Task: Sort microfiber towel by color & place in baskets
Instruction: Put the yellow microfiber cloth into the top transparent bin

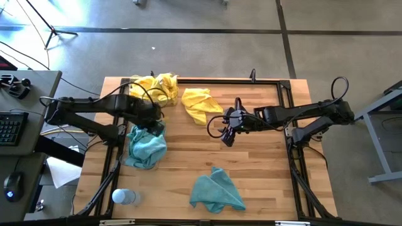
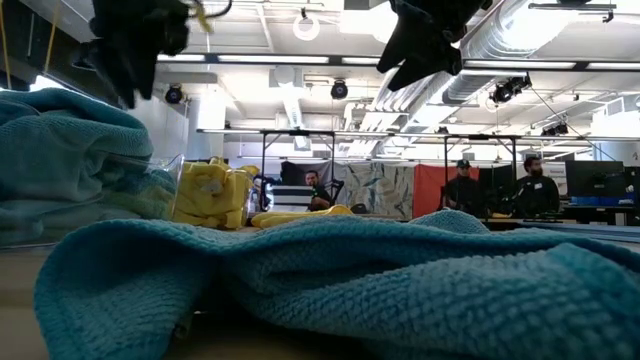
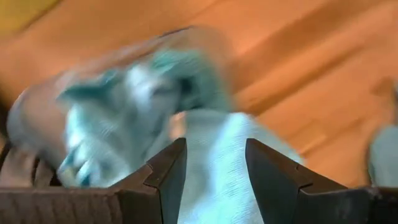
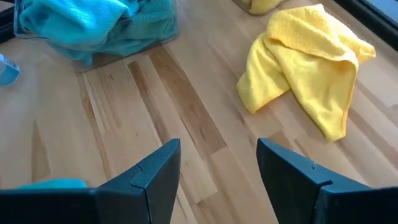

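A clear basket (image 4: 147, 38) at the table's left holds a heap of teal microfiber towels (image 1: 146, 147). Above the heap's far edge my left gripper (image 1: 156, 119) hangs open, pointing down; in the blurred left wrist view the heap shows past its fingers (image 3: 214, 146). A second basket (image 2: 212, 196) at the far left holds yellow towels (image 1: 154, 88). One yellow towel (image 1: 200, 103) lies loose and crumpled beside it. A teal towel (image 1: 217, 188) lies bunched near the front edge. My right gripper (image 1: 227, 139) hovers open over bare wood at mid-table (image 4: 217, 146).
A small pale blue bottle (image 1: 124, 196) lies at the front left corner. A black metal frame (image 1: 286, 94) runs along the table's edges. Bare wood (image 1: 264, 169) lies at the table's right half and between the loose towels.
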